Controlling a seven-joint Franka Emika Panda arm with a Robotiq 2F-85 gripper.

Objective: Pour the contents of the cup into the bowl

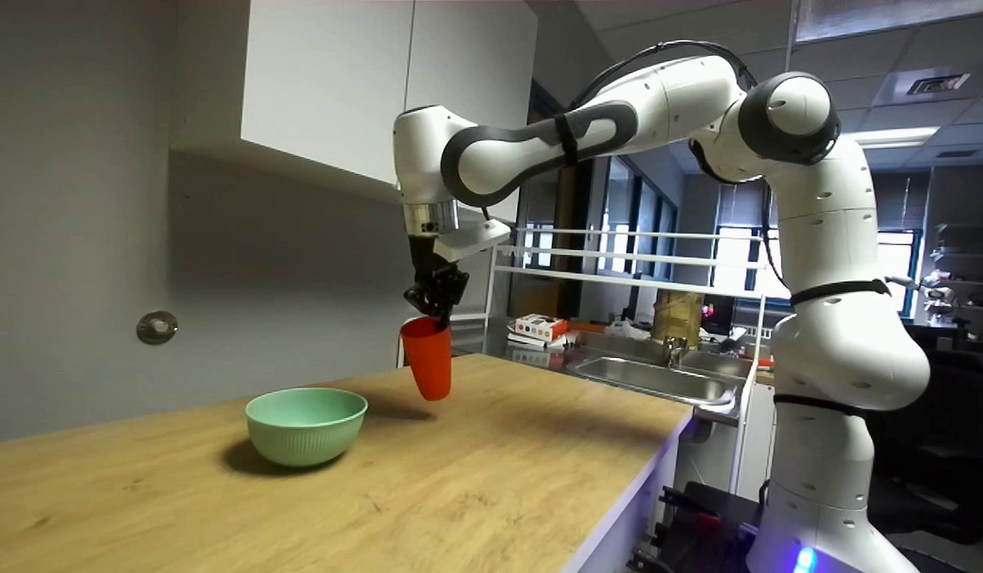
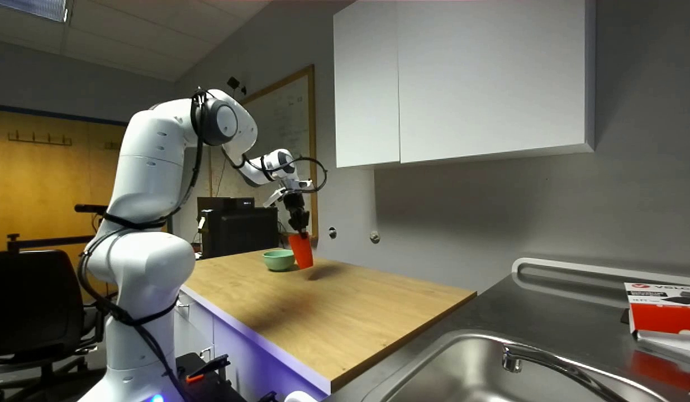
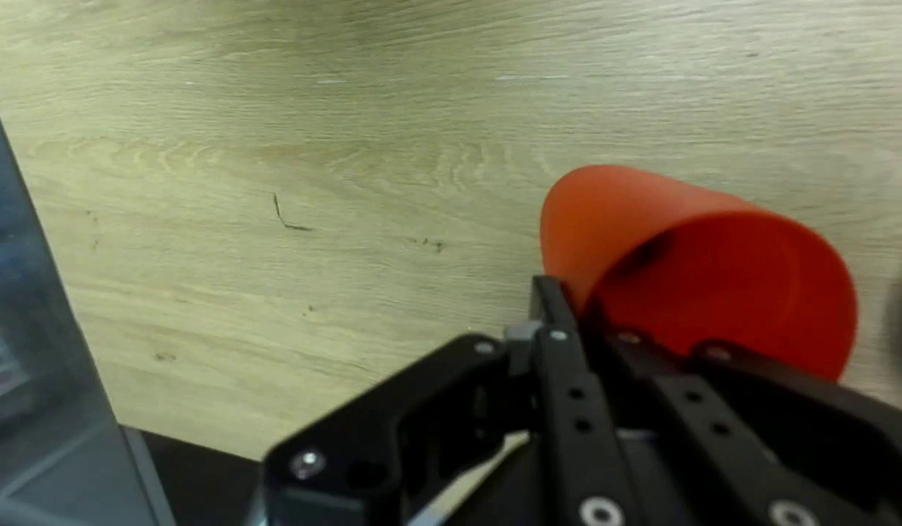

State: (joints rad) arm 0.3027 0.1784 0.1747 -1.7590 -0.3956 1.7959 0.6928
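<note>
The red-orange cup (image 1: 427, 362) hangs above the table, tilted a little, its mouth leaning toward the bowl side. It also shows in an exterior view (image 2: 302, 252) and in the wrist view (image 3: 743, 285). My gripper (image 1: 440, 317) is shut on the cup's wall at the rim, one finger outside and one inside; it also shows in the wrist view (image 3: 578, 307). The inside looks red with a dark patch; I cannot tell what it holds. The mint-green bowl (image 1: 304, 439) stands upright on the table, apart from the cup. It also shows in an exterior view (image 2: 279, 261) but not in the wrist view.
The wooden table (image 1: 475, 493) carries the bowl. A grey wall (image 1: 85, 239) runs along its back, with a white wall cabinet (image 1: 324, 79) above. A sink (image 2: 479, 363) and a red and white box (image 2: 663, 312) lie beyond one table end. A white rack (image 1: 618, 278) stands there.
</note>
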